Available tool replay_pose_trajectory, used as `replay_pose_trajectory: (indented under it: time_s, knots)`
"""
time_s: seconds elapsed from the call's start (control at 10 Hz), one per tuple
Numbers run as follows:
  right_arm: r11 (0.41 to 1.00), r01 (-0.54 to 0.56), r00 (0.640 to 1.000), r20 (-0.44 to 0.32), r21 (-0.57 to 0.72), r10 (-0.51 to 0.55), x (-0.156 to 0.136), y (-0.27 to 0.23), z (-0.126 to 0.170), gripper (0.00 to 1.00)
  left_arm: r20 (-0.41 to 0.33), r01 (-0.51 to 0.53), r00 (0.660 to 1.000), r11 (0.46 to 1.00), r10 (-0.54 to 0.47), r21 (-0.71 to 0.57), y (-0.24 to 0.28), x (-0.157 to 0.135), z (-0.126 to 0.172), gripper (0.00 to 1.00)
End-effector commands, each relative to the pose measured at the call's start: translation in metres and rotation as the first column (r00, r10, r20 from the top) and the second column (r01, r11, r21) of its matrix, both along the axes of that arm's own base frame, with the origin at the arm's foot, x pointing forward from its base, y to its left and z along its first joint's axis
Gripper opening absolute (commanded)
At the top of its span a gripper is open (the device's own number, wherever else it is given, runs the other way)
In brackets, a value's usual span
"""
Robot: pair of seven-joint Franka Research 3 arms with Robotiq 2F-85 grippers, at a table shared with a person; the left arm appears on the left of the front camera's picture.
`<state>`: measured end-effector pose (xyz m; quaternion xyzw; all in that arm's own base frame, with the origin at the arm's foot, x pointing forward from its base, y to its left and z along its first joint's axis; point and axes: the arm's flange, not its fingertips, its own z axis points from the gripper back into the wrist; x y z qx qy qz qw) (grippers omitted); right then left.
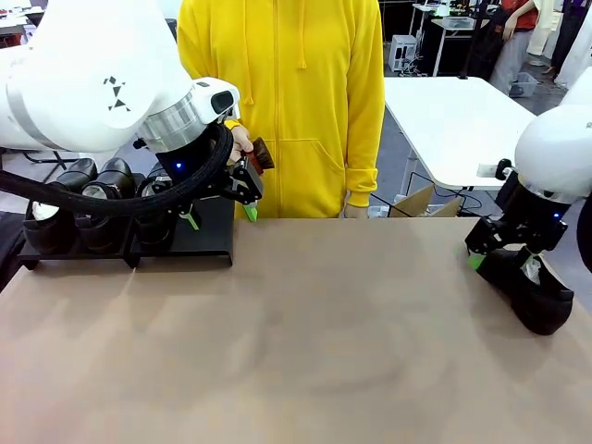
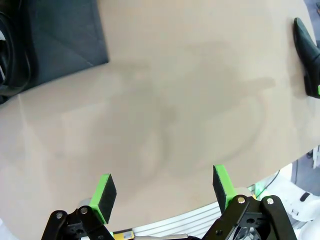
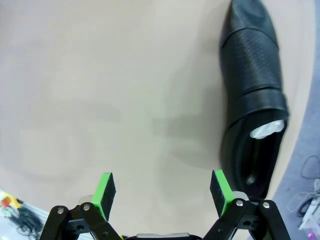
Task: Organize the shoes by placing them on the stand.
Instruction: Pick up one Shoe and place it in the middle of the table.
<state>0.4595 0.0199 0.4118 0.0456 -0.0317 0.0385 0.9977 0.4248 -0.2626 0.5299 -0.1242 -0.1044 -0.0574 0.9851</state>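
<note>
Tan table (image 1: 305,333); both hands (image 2: 162,192) (image 3: 162,192) wide, empty; 1 shoe (image 3: 252,95) beside right hand.

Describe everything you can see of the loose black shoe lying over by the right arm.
The shoe is black and low-cut, with a finely textured, slightly glossy upper, a pointed toe and white paper stuffed into its opening. It lies flat on the tan table near the right edge, off the stand. The right gripper hovers beside it, jaws open, not touching it in the wrist view.
</note>
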Motion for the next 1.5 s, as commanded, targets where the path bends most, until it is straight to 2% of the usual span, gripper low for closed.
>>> replay_pose_trajectory:
  time_s: [0.0, 0.2, 0.3, 0.7, 1.1, 1.4]
  knots:
    - [0.998, -0.031, 0.997, 0.074, -0.06, 0.035, 0.008, -0.02, -0.01, 1.0, 0.002, -0.012, 1.0, 1.0, 0.012, -0.023, 0.003, 0.0, -0.002, 1.0]
    - [0.997, -0.046, 0.993, 0.109, -0.06, 0.052, 0.015, -0.03, -0.022, 1.0, 0.002, -0.012, 1.0, 1.0, 0.012, -0.023, 0.003, 0.0, -0.002, 1.0]
    - [0.994, -0.056, 0.993, 0.101, -0.096, 0.066, 0.019, -0.032, -0.031, 1.0, 0.002, -0.012, 1.0, 1.0, 0.012, -0.023, 0.003, 0.0, -0.002, 1.0]
    - [0.98, -0.093, 0.995, 0.025, -0.177, 0.099, 0.022, -0.046, -0.057, 1.0, 0.002, -0.012, 1.0, 1.0, 0.012, -0.023, 0.003, 0.0, -0.002, 1.0]
    - [0.99, -0.079, 0.997, -0.017, -0.12, 0.077, 0.028, -0.049, -0.075, 0.98, 0.002, -0.012, 1.0, 1.0, 0.012, -0.023, 0.003, 0.0, -0.002, 1.0]
    - [0.988, -0.066, 0.998, -0.029, -0.141, 0.063, 0.027, -0.052, -0.072, 0.5, 0.002, -0.012, 1.0, 1.0, 0.012, -0.023, 0.003, 0.0, -0.002, 1.0]
